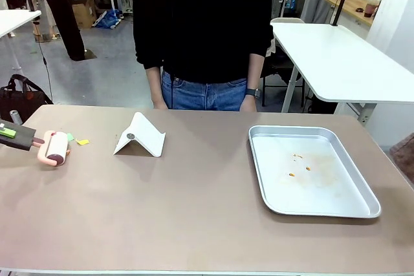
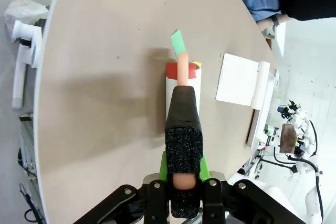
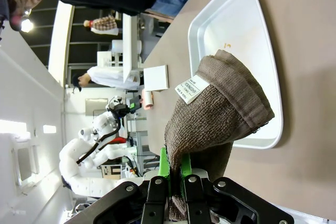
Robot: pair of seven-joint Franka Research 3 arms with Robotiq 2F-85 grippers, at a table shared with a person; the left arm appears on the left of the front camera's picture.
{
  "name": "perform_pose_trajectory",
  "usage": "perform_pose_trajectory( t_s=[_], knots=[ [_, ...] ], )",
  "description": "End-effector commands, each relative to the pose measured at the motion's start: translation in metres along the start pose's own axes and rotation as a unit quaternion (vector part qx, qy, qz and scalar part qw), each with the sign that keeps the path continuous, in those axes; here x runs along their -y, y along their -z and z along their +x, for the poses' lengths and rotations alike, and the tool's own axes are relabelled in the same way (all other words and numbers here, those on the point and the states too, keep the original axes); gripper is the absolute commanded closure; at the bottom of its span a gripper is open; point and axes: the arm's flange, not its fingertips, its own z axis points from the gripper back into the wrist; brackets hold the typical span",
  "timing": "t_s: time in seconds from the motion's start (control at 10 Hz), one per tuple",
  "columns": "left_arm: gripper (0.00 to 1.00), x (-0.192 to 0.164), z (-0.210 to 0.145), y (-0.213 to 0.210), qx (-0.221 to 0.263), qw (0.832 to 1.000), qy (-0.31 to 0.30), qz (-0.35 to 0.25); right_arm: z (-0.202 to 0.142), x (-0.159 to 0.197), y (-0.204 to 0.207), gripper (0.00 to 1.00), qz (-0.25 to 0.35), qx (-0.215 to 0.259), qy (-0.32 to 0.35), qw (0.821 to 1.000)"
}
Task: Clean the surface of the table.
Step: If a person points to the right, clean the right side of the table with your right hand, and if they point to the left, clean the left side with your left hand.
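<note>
The left jaws are clenched on the black-sleeved pink handle of a lint roller (image 1: 55, 147). Its roll rests on the bench (image 1: 194, 211) at the left edge of the front view, beside a yellow scrap (image 1: 82, 141) and a green scrap (image 1: 70, 136). The right jaws are clamped on a brown cloth (image 3: 215, 114), which hangs in front of the silver tray (image 3: 231, 19) in the right wrist view. The beige bench spans the lower half of the front view. A white folded stand (image 1: 139, 137) sits left of centre. The tray lies at the right and holds orange crumbs (image 1: 297, 157). A person (image 1: 200, 30) stands at the bench's far edge.
</note>
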Motion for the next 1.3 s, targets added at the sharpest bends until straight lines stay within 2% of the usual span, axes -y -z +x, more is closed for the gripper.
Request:
perform_pose_trajectory(
  t_s=[0.0, 0.9, 1.2],
  knots=[
    [0.78, 0.001, 0.000, 0.021, -0.011, 0.999, -0.016, 0.025, -0.001, -0.002, -0.001, 1.00, 0.005, -0.001, -0.005, 1.000],
    [0.78, 0.048, 0.020, 0.067, -0.066, 0.998, -0.014, 0.005, -0.001, -0.002, -0.001, 1.00, 0.005, -0.001, -0.005, 1.000],
    [0.78, 0.064, 0.021, 0.050, -0.043, 0.998, 0.009, -0.034, -0.001, -0.002, -0.001, 1.00, 0.005, -0.001, -0.005, 1.000]
  ],
)
